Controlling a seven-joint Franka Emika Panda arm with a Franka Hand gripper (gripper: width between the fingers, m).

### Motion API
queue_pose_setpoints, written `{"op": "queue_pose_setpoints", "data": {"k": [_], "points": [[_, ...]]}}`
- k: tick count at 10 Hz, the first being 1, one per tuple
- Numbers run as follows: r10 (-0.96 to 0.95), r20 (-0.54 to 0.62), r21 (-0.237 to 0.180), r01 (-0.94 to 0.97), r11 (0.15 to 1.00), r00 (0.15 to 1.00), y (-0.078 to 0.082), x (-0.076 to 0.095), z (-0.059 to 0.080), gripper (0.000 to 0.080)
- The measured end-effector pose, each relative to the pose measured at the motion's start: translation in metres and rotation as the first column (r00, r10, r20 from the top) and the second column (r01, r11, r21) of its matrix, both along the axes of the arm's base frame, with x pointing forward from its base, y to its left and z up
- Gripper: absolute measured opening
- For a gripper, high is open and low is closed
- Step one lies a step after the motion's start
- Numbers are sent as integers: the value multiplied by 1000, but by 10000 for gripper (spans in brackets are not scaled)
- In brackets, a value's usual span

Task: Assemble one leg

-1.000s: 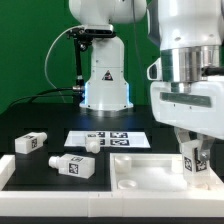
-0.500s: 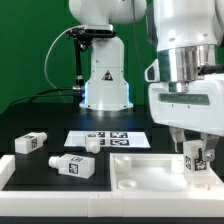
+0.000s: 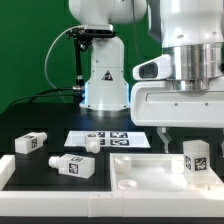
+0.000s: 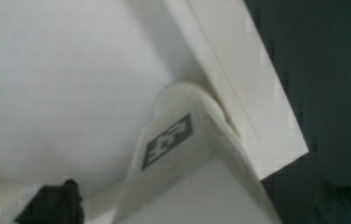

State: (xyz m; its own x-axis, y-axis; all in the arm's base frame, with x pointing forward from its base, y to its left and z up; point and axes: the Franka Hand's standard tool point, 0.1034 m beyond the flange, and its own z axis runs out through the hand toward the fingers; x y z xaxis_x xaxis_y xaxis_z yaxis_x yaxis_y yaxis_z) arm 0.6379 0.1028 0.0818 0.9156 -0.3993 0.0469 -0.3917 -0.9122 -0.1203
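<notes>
Far view: leg stands upright at the right of the tray, under the claw.
Only this view shows two loose legs at lower left and the marker board mid-frame. The claw is spread apart, holding nothing. Close view: tag, tray rim, one dark finger. Bare tray floor lies left of the leg.

Marker board flat on black table — white tray-shaped part just beside it

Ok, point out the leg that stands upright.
The leg on the white tray-shaped part at the exterior view's right; the other legs lie on their sides.
</notes>
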Motion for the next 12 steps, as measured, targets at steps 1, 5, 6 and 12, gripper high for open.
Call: {"op": "queue_pose_setpoints", "data": {"k": [1,5,6,12], "points": [[140,7,-28,-139,990,990,-1,0,0,649],[550,4,-104,-547,831,835,-6,1,-4,649],[540,4,-102,-537,838,842,-7,1,-4,649],[201,1,-66,-201,977,980,-6,1,-5,288]]}}
